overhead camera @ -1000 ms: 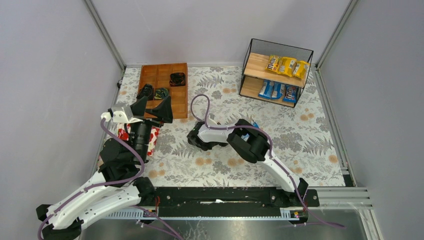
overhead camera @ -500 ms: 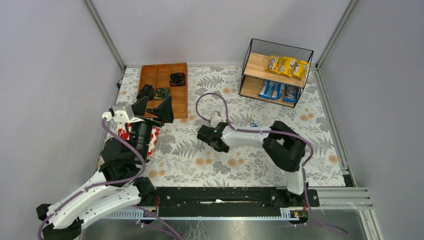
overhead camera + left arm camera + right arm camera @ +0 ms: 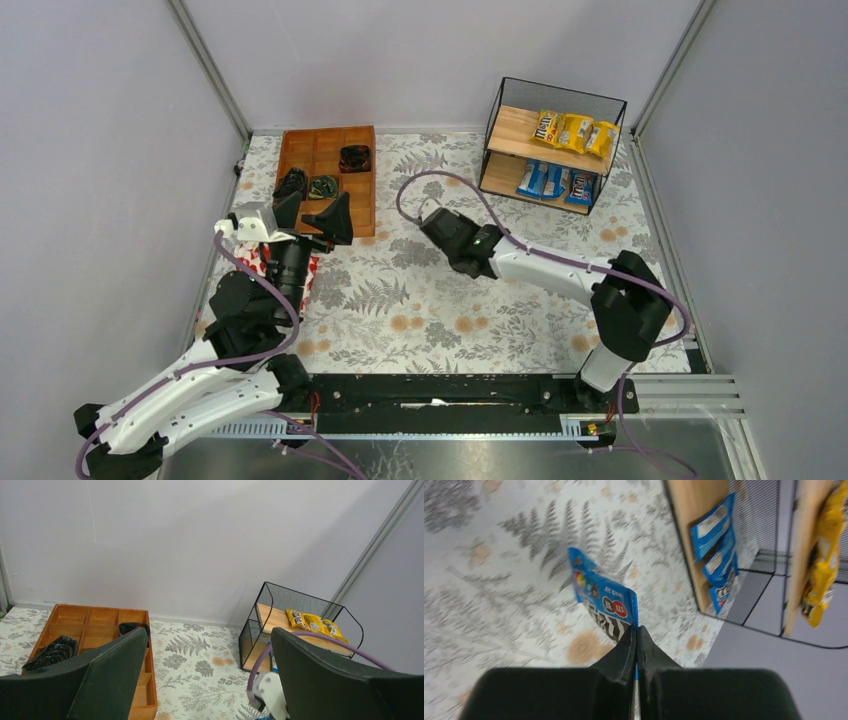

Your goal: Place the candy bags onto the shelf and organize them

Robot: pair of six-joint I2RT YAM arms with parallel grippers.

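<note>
The shelf (image 3: 510,127) stands at the back right, with three yellow candy bags (image 3: 573,132) on its top board and three blue bags (image 3: 555,182) on the lower board. My right gripper (image 3: 445,235) is over the middle of the table, left of the shelf. It is shut on a blue candy bag (image 3: 601,602), pinched by its edge between the jaws (image 3: 636,630) and hanging above the cloth. The shelf (image 3: 689,530) shows at the upper right of the right wrist view. My left gripper (image 3: 315,212) is open and empty at the left, also seen in the left wrist view (image 3: 209,631).
A brown wooden compartment tray (image 3: 318,150) with dark items lies at the back left. A red-and-white floral pouch (image 3: 306,272) lies under my left arm. Grey walls and metal rails enclose the table. The right arm's purple cable (image 3: 470,190) loops between gripper and shelf.
My right arm has stretched out and swung its gripper up and back, toward the shelf, with the blue bag in it. The left arm shifted only slightly.
</note>
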